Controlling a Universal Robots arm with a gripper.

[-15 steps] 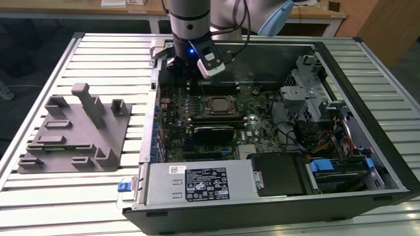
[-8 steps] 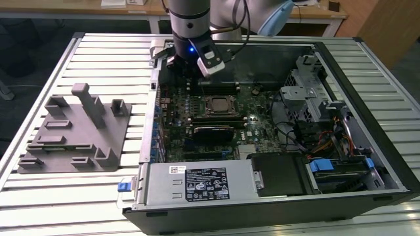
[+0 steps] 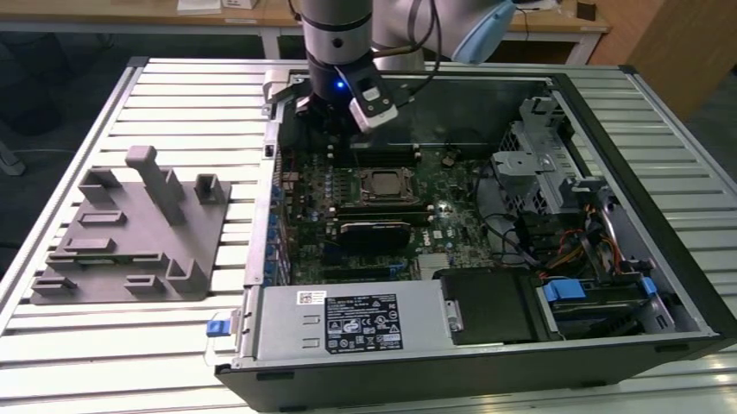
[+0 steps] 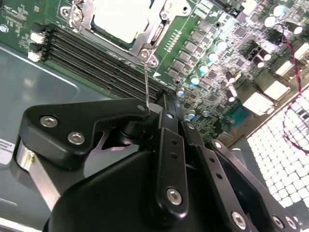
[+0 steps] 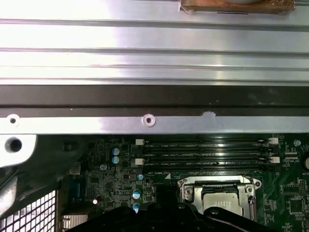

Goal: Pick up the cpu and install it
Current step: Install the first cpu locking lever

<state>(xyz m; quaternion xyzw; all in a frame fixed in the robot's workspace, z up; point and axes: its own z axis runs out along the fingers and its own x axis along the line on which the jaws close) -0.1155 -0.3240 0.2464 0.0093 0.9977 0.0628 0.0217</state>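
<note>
The cpu [image 3: 384,184] is a pale square chip lying flat in its socket on the green motherboard [image 3: 461,216] inside the open computer case. Both wrist views show the cpu [image 4: 118,19] [image 5: 219,202] seated under the socket's metal frame. My gripper [image 3: 331,129] hangs over the far end of the board, above the memory slots [image 3: 374,155] and just beyond the socket. Its black fingers [image 4: 166,140] are shut. A thin metal socket lever [image 4: 145,82] rises from the socket's corner to the gripper [image 4: 161,104]; I cannot tell if it is clamped.
The case's far wall [image 5: 154,123] runs close behind the gripper. A black finned module [image 3: 371,233] sits nearer than the socket. A drive cage and cables [image 3: 541,172] are at the exterior view's right. On the slatted table lies a grey plastic block [image 3: 127,233].
</note>
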